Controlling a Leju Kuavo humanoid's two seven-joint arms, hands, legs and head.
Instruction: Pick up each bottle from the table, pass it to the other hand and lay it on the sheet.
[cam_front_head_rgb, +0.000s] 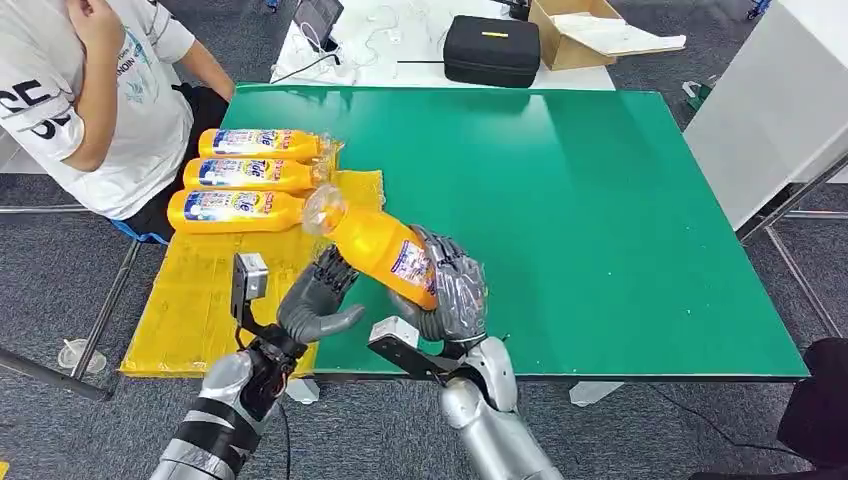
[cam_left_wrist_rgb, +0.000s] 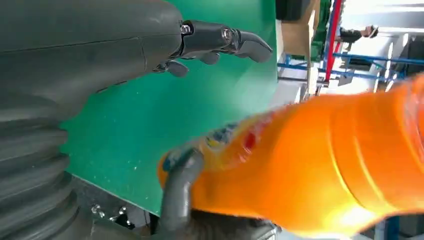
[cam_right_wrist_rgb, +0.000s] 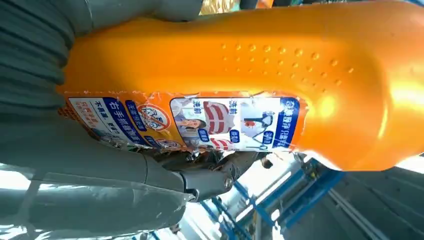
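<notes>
Orange bottle (cam_front_head_rgb: 378, 250): its base is hidden within the right hand (cam_front_head_rgb: 452, 290); in the left wrist view the body is blurred and its label illegible, and the picture's edge cuts it off. Label text in the right wrist view is partly legible. Yellow sheet (cam_front_head_rgb: 205, 290): partly covered by three lying bottles (cam_front_head_rgb: 245, 175). Seated person (cam_front_head_rgb: 90, 100): cut off by the picture's edge.

Tilted orange bottle (cam_front_head_rgb: 385, 252) aloft; three bottles (cam_front_head_rgb: 240, 175) lie on yellow sheet (cam_front_head_rgb: 195, 300).
</notes>
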